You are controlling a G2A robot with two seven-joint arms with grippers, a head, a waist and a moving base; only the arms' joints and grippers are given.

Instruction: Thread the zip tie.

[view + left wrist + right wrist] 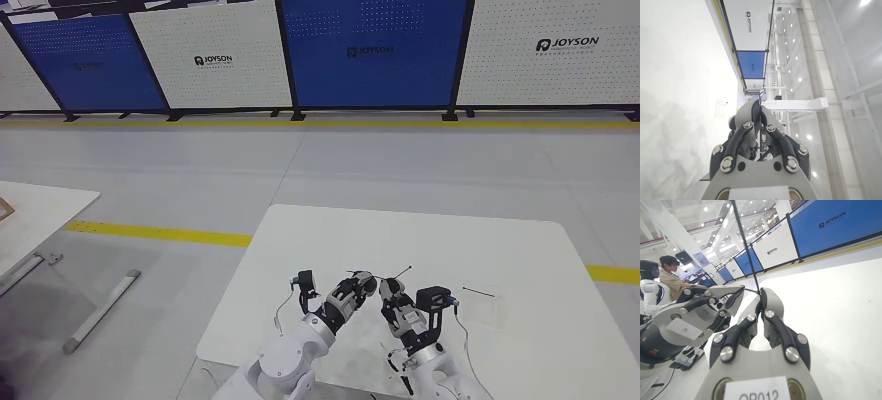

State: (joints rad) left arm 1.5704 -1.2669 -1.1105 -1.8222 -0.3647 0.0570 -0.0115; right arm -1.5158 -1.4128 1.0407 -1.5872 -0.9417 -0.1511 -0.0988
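While both tools hang close together above the tabletop, we see the right tool pinched fully closed on the zip tie, just where its long strap rises away and a short thin stretch runs across to the left tool, which is likewise closed on that end. We judge the tie light, thin and springy: stiff along its length, quick to flex sideways, and slick in a pinch. Holding it close to the joint should keep the end from wandering, whereas a hold farther out would let the strap whip and twist
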